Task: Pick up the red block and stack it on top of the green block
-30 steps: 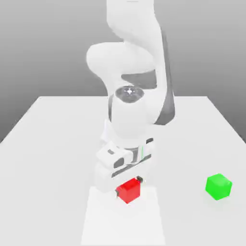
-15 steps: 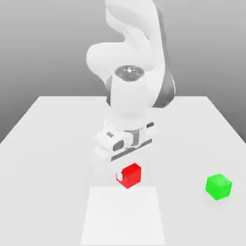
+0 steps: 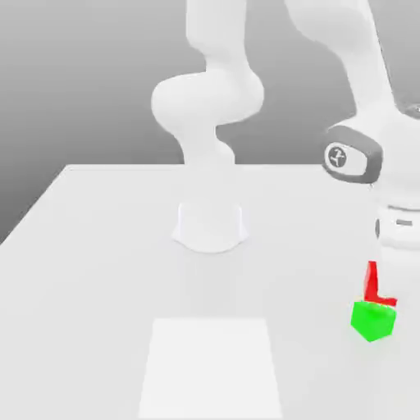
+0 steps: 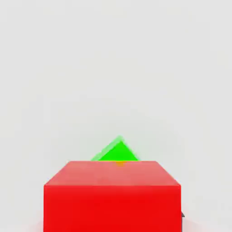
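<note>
Two jaws clasp red block (image 3: pixel 376 289) directly above green block (image 3: pixel 373 319).

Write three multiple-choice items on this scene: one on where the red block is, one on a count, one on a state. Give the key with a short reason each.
1. Where is the red block?
A. Just above the green block, at the exterior view's right
B. On the pale square patch near the front of the table
C. Beside the arm's base

2. How many blocks are in the scene?
A. One
B. Two
C. Three

3. What state is the green block in?
A. Lifted off the table
B. Resting on the table
C. Lying on the red block

Key: 1 A, the exterior view shows red directly over green, under the arm's hand. 2 B, one red and one green. 3 B, it sits on the tabletop below the red block.
</note>
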